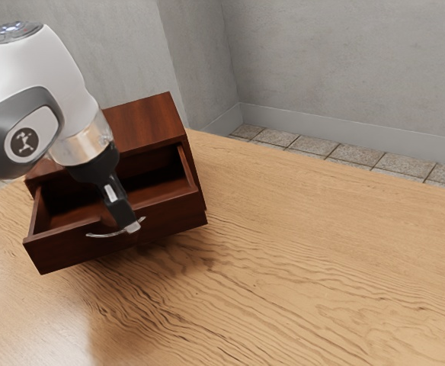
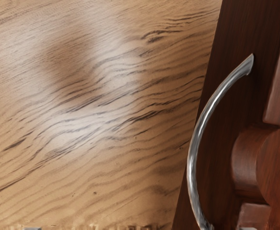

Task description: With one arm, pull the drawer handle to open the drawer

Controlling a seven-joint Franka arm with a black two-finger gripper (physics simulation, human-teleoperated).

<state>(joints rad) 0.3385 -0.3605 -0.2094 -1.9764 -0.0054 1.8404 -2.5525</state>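
Setup: a small dark reddish-brown wooden cabinet (image 1: 142,122) is seen on a light, strongly grained wooden table (image 1: 299,259), near the corner of grey walls (image 1: 337,53) and a strip of tiled floor (image 1: 360,152).

The cabinet's single drawer (image 1: 178,180) is observed pulled well out of the body. Its hollow interior is exposed from above, and its front panel (image 1: 62,248) is turned toward the exterior view's lower left. A curved silver metal handle (image 1: 104,234) is mounted on that panel.

The white and grey arm (image 1: 32,99) is seen entering from the exterior view's upper left. The black gripper (image 1: 125,221) is lowered over the front edge of the drawer, and its tip is placed at the handle's end nearer the exterior view's right. How far the gripper is spread, and whether the handle is clasped, cannot be told.

Wrist view: the handle (image 2: 197,143) is recorded as a bowed silver bar against the dark front panel (image 2: 226,96), just under the hand. The table (image 2: 82,120) is seen beside it.
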